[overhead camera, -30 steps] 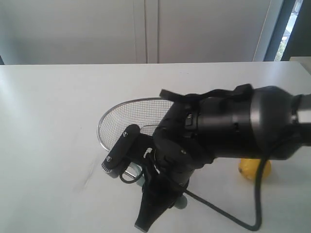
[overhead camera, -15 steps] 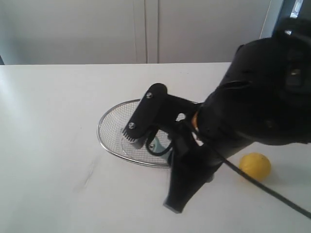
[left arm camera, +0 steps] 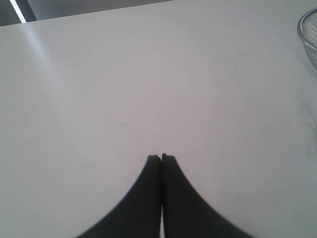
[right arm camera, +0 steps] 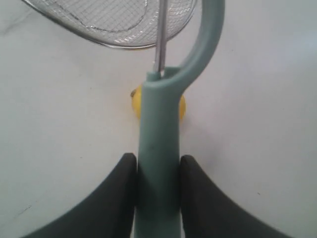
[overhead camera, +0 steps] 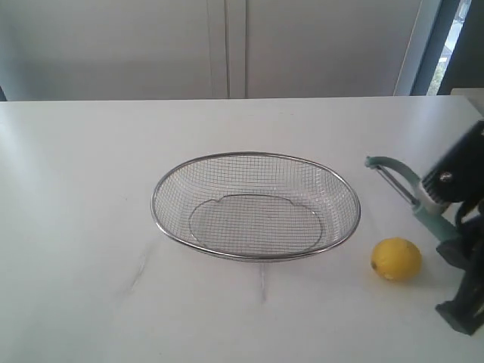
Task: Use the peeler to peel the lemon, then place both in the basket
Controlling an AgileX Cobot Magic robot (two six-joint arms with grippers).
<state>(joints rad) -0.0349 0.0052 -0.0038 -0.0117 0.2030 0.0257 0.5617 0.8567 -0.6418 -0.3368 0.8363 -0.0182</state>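
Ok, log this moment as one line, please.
right gripper: shut on pale teal plastic peeler | small round yellow lemon: on white table, beside silver wire-mesh basket, outside it | left gripper: shut, empty

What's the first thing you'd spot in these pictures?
A big shiny wire basket sits in the middle of the white table. Just to its right in the exterior view lies a bright yellow lemon, and close by the right gripper holds a teal peeler.

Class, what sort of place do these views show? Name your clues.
Likely a robot test bench, not a kitchen: bare white table, plain panelled wall, right hand holding a peeler near lemon and basket.
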